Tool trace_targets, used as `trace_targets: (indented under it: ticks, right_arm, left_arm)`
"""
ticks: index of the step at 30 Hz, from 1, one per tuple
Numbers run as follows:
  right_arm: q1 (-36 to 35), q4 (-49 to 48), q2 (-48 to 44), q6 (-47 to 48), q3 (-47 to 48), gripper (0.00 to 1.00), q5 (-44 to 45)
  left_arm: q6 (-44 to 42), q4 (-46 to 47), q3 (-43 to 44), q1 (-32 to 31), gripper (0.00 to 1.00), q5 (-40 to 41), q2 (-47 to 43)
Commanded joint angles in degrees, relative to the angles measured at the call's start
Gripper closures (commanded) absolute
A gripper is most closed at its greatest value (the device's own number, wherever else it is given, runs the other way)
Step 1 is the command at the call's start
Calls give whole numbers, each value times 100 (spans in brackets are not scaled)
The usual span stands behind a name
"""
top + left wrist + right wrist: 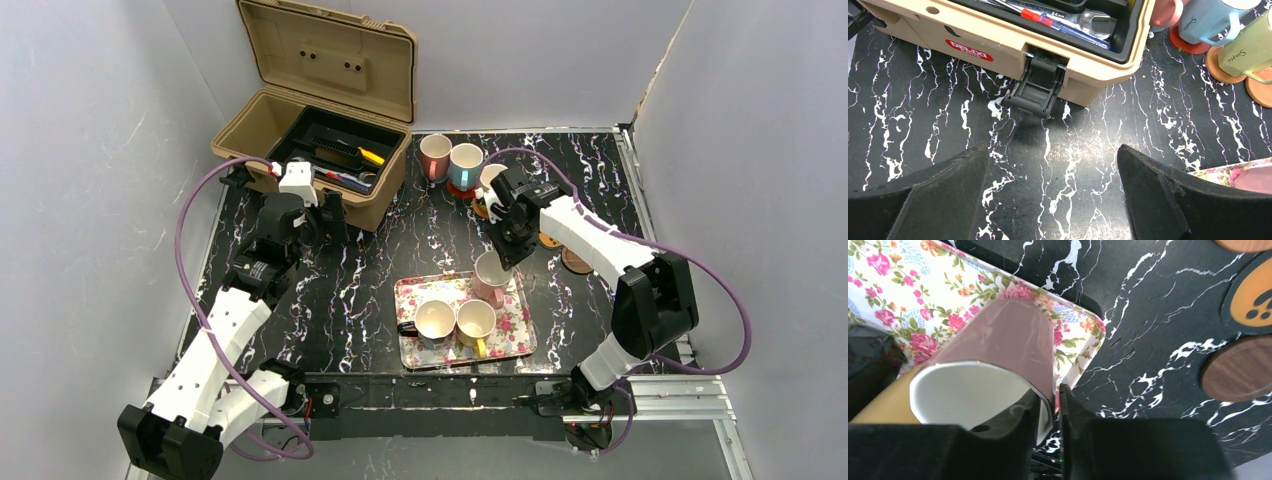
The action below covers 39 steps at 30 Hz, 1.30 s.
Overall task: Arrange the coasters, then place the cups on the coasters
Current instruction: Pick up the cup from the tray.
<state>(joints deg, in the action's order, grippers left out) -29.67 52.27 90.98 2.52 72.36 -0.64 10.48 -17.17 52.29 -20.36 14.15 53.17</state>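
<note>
One black, white-veined marble desk (400, 235) under everything. Tan plastic toolbox (300, 130) stands open at back left. My left gripper (1053, 150) hangs in front of its latch, spread wide and holding nothing. Rectangular floral tray (512, 328) sits front centre. My right gripper (1050, 395) pinches the rim of the pink ceramic cup (1008, 335) at the tray's far right corner. Yellow-handled cup (476, 322) and cream-lined cup (435, 320) sit nearer me. Blue cup (465, 165) stands at the back on a red round coaster (1188, 45). Orange coaster (1255, 300) and brown wooden coaster (1240, 375) lie bare.

Left arm stretched forward, left gripper (1052, 150) spread wide. Right arm folded inward, right gripper (1049, 390) pointing down, pinching cup (1008, 335) rim.
</note>
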Motion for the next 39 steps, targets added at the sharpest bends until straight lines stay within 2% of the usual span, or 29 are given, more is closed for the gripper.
trace_targets:
  ticks: [1, 6, 9, 16, 19, 26, 31, 35, 39]
  right_arm:
    - [-30, -93, -21, -48, 340, 64, -101]
    - [-38, -120, -206, -172, 332, 43, 8]
    - [-32, -116, -336, -202, 323, 38, 7]
    - [-32, 1, -695, -986, 397, 27, 458]
    - [-29, -11, -845, -1525, 336, 26, 508]
    - [-36, -155, -1266, -2946, -50, 34, 566]
    - [-90, -19, -1256, -3199, -324, 40, 853]
    - [-200, -92, -1332, -3395, -666, 42, 902]
    - [-280, -298, -1455, -3618, -1062, 49, 933]
  left_arm:
    - [7, -49, -21, 14, 2, -9, 0]
    - [14, -41, -17, 14, 2, -7, 0]
    - [20, -34, -17, 15, 2, -33, 4]
    - [39, -49, -13, 9, 2, -48, 1]
    - [42, -45, -25, 8, 2, -53, -16]
    - [51, -54, -17, 8, 2, -63, -55]
    - [39, -45, -35, 9, 2, -13, -96]
    - [34, -60, -18, 8, 2, -7, -75]
    - [28, -51, -26, 11, 2, 16, -94]
